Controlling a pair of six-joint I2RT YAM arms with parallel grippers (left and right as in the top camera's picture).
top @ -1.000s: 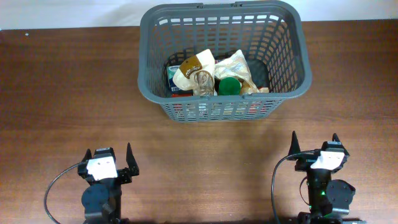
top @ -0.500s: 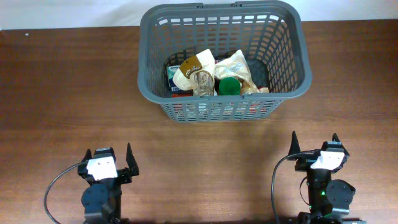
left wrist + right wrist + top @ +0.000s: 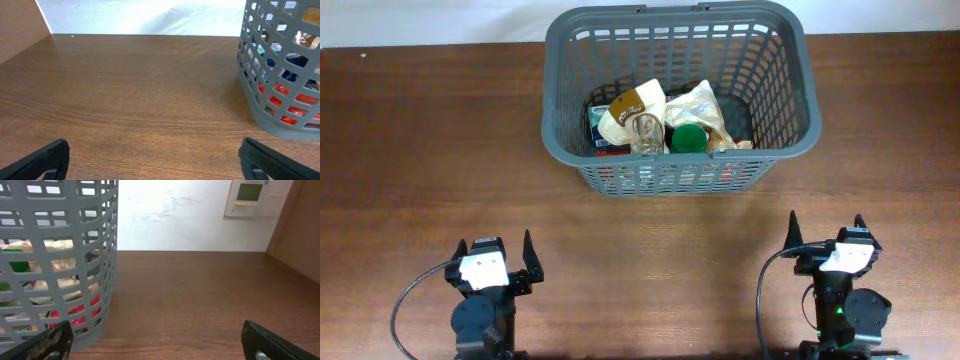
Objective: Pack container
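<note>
The dark grey slotted basket (image 3: 560, 90) stands at the far middle of the table. It holds several items: cream bags (image 3: 705, 105), a green lid (image 3: 688, 138), a clear glass (image 3: 646, 132) and red and blue packs. It also shows at the right of the left wrist view (image 3: 250, 75) and at the left of the right wrist view (image 3: 107, 255). My left gripper (image 3: 495, 255) is open and empty at the near left (image 3: 155, 160). My right gripper (image 3: 827, 232) is open and empty at the near right (image 3: 157, 342). Both are far from the basket.
The brown wooden table (image 3: 420, 150) runs up to a white wall at the back. A wall thermostat (image 3: 248, 197) shows in the right wrist view. A wooden side panel (image 3: 20, 25) stands at the far left.
</note>
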